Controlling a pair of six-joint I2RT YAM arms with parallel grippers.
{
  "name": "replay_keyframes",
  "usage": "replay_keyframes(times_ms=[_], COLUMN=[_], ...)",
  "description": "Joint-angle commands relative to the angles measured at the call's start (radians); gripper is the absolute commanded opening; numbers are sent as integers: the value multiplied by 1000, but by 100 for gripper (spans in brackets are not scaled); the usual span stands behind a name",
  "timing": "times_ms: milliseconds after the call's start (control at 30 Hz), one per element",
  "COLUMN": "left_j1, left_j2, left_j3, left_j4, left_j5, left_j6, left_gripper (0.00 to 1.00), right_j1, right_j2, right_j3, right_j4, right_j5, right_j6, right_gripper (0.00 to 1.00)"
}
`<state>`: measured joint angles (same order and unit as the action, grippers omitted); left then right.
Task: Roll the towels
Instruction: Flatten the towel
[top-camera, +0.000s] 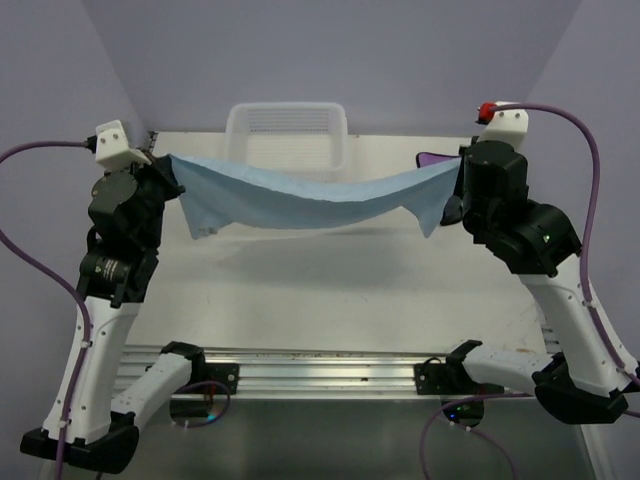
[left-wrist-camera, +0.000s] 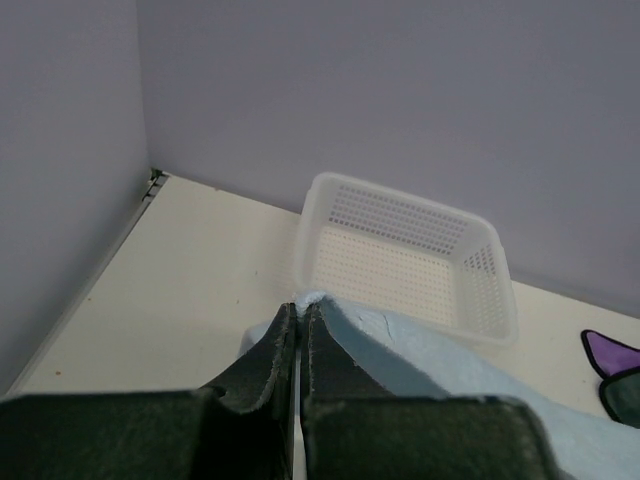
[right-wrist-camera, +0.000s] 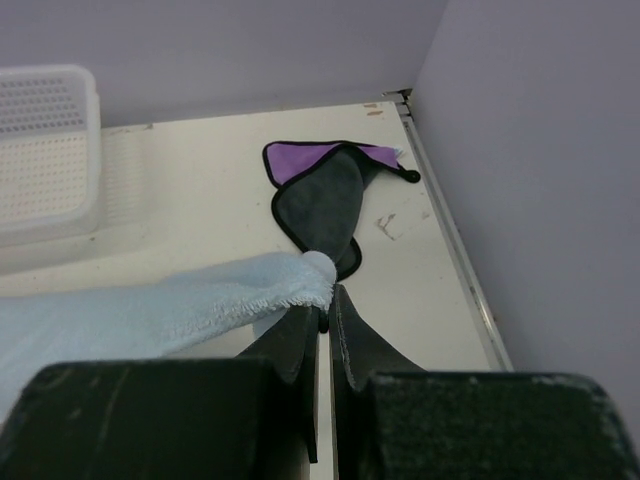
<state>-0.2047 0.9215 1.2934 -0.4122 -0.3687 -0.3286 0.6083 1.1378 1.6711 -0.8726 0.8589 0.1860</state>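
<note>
Hanging in the air between your 2 grippers, the light blue towel (top-camera: 300, 200) sags in the middle above the table (top-camera: 330, 300), just in front of the white basket (top-camera: 287, 106). Your left gripper (left-wrist-camera: 300, 318) has its jaws pinched together on 1 corner, and your right gripper (right-wrist-camera: 328, 300) is clamped on the opposite corner. The purple towel (right-wrist-camera: 318, 195), its dark grey side partly up, lies on the table near the far right corner.

Corner of light blue towel (right-wrist-camera: 150, 310) pinched in right gripper (right-wrist-camera: 328, 300); purple-grey towel (right-wrist-camera: 320, 200) beyond; white basket (right-wrist-camera: 45, 150) left.
</note>
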Motion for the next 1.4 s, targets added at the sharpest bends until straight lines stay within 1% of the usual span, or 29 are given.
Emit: replay_keyframes(times_ms=[0, 133, 167, 300, 467, 567, 667, 867, 967, 1067, 1200, 1367], left_j1=[22, 25, 25, 25, 25, 25, 24, 24, 24, 24, 24, 24], left_j2=[-61, -156, -205, -308, -400, -438, -472, -521, -555, -567, -561, -486], left_j3=[-98, -186, -201, -262, -284, -283, -276, -243, -259, -298, -348, -391], left_j4=[3, -22, -33, -74, -141, -184, -212, -258, -267, -267, -238, -148], left_j5=[60, 65, 65, 74, 85, 35, 14, -32, -67, -79, -98, -119], left_j6=[-46, -70, -73, -92, -121, -118, -113, -141, -156, -159, -168, -153], left_gripper=[0, 0, 0, 0, 0, 0, 0, 0, 0, 0, 0, 0], right_j1=[-15, -13, -13, -13, -15, -13, -13, -13, -13, -15, -13, -15], right_j2=[19, 8, -6, -62, -134, -180, -219, -250, -272, -277, -238, -152], right_j3=[65, 78, 66, -19, -121, -163, -180, -157, -191, -237, -300, -379], right_j4=[-88, -158, -170, -184, -232, -272, -304, -384, -391, -376, -321, -224], right_j5=[43, 22, 5, -46, -66, -55, -54, -90, -110, -112, -86, 25], right_j6=[-22, 21, 33, 58, 109, 124, 132, 142, 150, 147, 141, 136], right_gripper=[0, 0, 0, 0, 0, 0, 0, 0, 0, 0, 0, 0])
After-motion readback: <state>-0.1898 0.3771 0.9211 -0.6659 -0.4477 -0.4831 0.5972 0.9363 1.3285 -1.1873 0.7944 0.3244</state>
